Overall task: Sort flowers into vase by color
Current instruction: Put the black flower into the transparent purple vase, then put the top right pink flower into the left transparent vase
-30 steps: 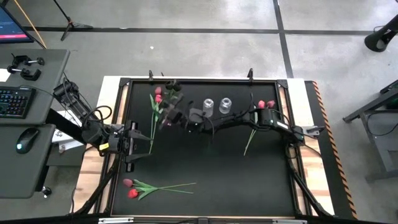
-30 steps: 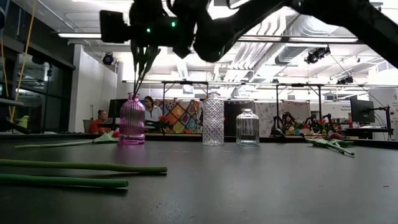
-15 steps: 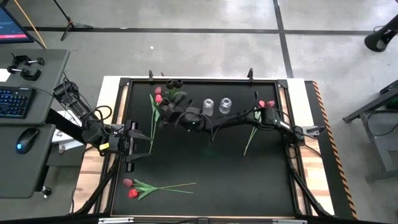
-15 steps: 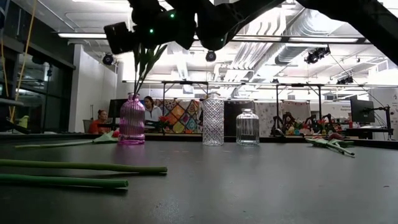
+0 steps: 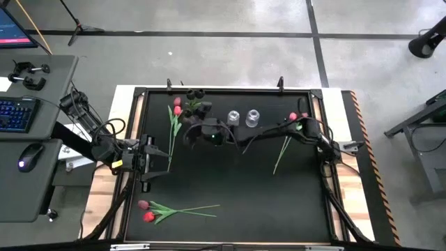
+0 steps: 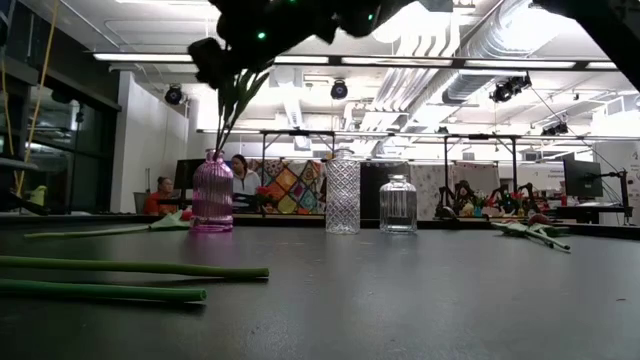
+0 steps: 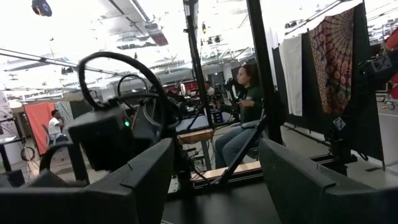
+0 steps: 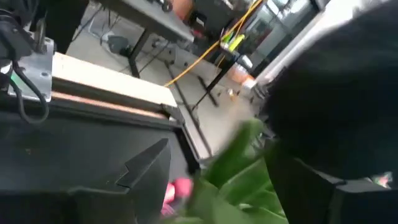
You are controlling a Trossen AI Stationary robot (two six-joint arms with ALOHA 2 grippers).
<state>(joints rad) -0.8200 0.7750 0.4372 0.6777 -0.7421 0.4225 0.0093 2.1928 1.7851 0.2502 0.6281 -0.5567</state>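
Observation:
A pink vase (image 6: 212, 195) stands at the table's far left and holds dark maroon flowers (image 5: 196, 95). Their stems and leaves (image 6: 230, 105) rise out of its neck. My right gripper (image 5: 189, 131) (image 6: 212, 65) hangs above the vase, open, tipped near level, with green leaves (image 8: 239, 165) between its fingers. Pink flowers (image 5: 175, 110) lie on the table left of the vase. Red flowers (image 5: 146, 211) lie near the front left corner, and another flower (image 5: 293, 117) lies at the right. My left gripper (image 5: 157, 152) (image 7: 214, 186) waits open at the left edge. My right gripper has the maroon flowers' green leaves (image 8: 249, 155) standing in the wide gap between its open fingers (image 8: 146, 168). I cannot tell whether either finger touches them. The stems below stand in the pink vase.
Two clear glass vases (image 6: 342, 192) (image 6: 398, 204) stand right of the pink one along the far side. Two green stems (image 6: 130, 268) lie near the front left. The middle and near right of the black tabletop (image 5: 265, 202) are bare.
My right gripper has risen a little above the pink vase, tipped up from pointing downward to about level, and rolled. The maroon flowers' stems have stayed in the vase, and their heads now stand still over it.

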